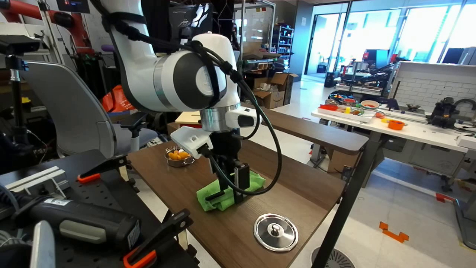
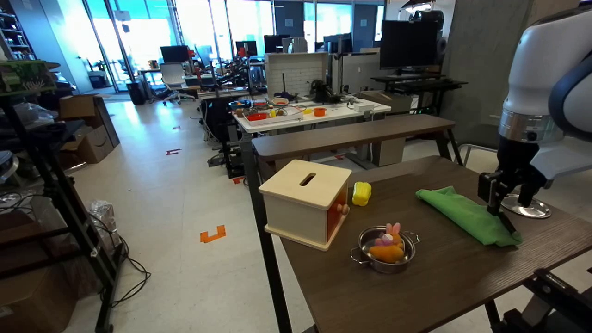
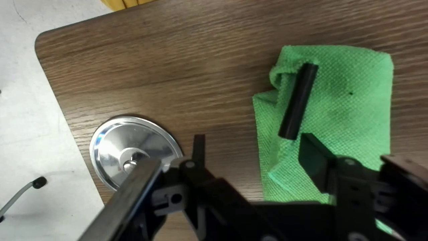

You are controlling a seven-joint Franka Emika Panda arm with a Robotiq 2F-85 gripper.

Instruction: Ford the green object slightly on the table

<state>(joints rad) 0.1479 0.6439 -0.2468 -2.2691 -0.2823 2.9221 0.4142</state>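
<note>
The green cloth (image 1: pixel 254 181) lies folded on the brown table (image 1: pixel 301 186). It also shows in an exterior view (image 2: pixel 462 212) and in the wrist view (image 3: pixel 351 97). A short black rod (image 3: pixel 298 100) lies on the cloth along its left side in the wrist view; it also shows in an exterior view (image 1: pixel 215 195). My gripper (image 3: pixel 253 142) is open and points down, low over the cloth's edge. One finger is above the cloth, the other above bare wood towards the lid. Nothing is between the fingers. In an exterior view, the gripper (image 1: pixel 231 193) hides part of the cloth.
A round metal lid (image 1: pixel 276 233) lies beside the cloth. A small metal pot (image 2: pixel 389 267) holding orange toys stands at the other end, near a wooden box (image 2: pixel 296 217) and a yellow block (image 2: pixel 361 193). A black bench with clamps (image 1: pixel 160 238) adjoins the table.
</note>
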